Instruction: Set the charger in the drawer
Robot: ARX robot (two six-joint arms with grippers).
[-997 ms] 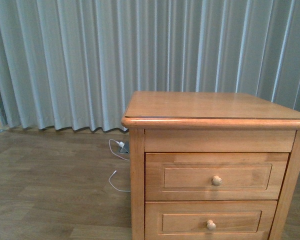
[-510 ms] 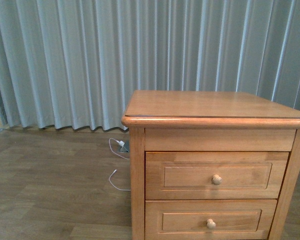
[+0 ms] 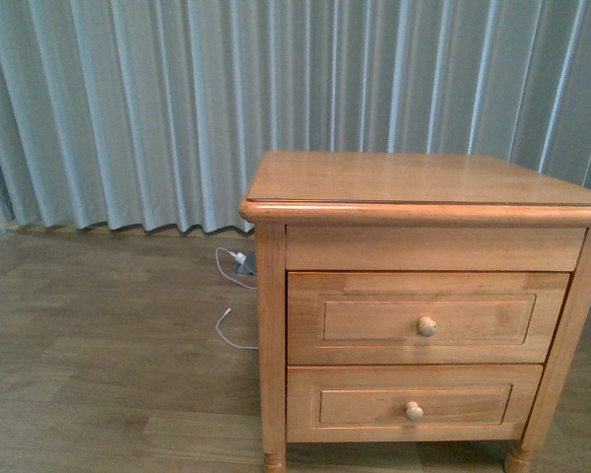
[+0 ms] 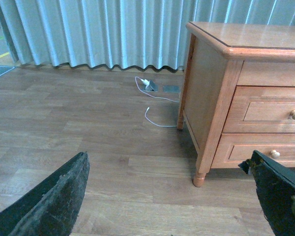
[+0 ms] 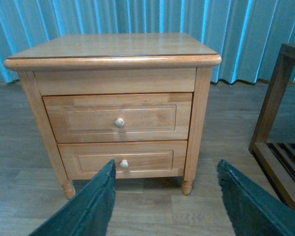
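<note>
Charger plugged into the floor outlet, drawer shut in the nightstand, left gripper and right gripper both spread and empty, we risk grabbing the thin white cable on the floor by mistake.
</note>
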